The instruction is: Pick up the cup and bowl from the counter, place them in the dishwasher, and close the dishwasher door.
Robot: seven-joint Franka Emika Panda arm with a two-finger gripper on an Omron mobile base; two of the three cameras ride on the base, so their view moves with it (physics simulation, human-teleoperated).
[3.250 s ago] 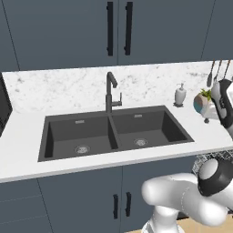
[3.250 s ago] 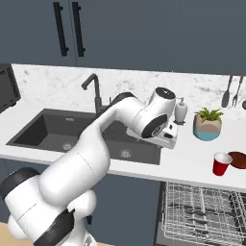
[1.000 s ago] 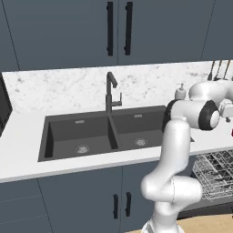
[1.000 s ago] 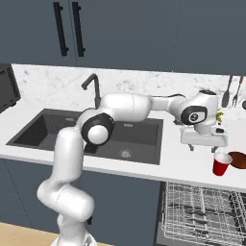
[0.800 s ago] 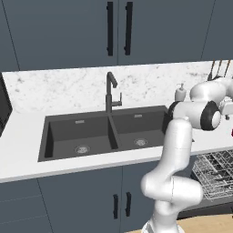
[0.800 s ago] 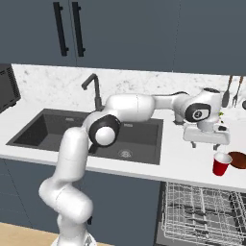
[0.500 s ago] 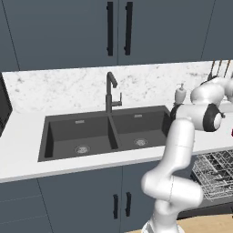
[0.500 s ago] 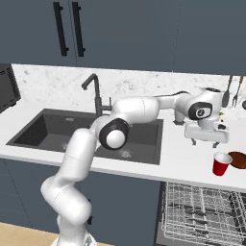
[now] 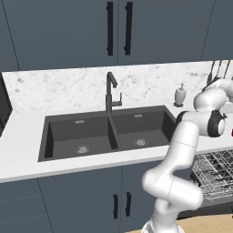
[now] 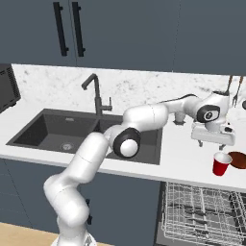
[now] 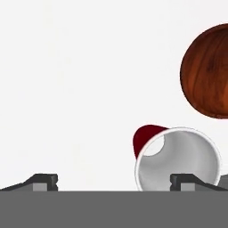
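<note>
The red cup point(image 10: 221, 164) stands upright on the white counter point(image 10: 185, 161), right of the sink. Just behind it to the right is the brown wooden bowl point(image 10: 238, 159). My gripper point(image 10: 213, 142) hangs open, pointing down, just above and slightly left of the cup. In the hand view the cup point(image 11: 178, 158) shows its white inside, and one fingertip point(image 11: 187, 181) overlaps its rim; the bowl point(image 11: 209, 71) lies beyond it. Nothing is between the fingers of the gripper point(image 11: 115, 182). Below the counter the dishwasher's grey wire rack point(image 10: 202, 211) is pulled out.
A dark double sink point(image 10: 81, 129) with a black faucet point(image 10: 96, 93) sits to the left. A soap dispenser point(image 9: 180, 94) stands at the back wall. A dark microwave point(image 10: 7, 93) is at the far left. The rack point(image 9: 214, 173) juts out beside my base.
The hand has drifted a little to the right and lower, closer to the cup, and the arm has stretched further out. The jaws stayed open; cup and bowl have not moved.
</note>
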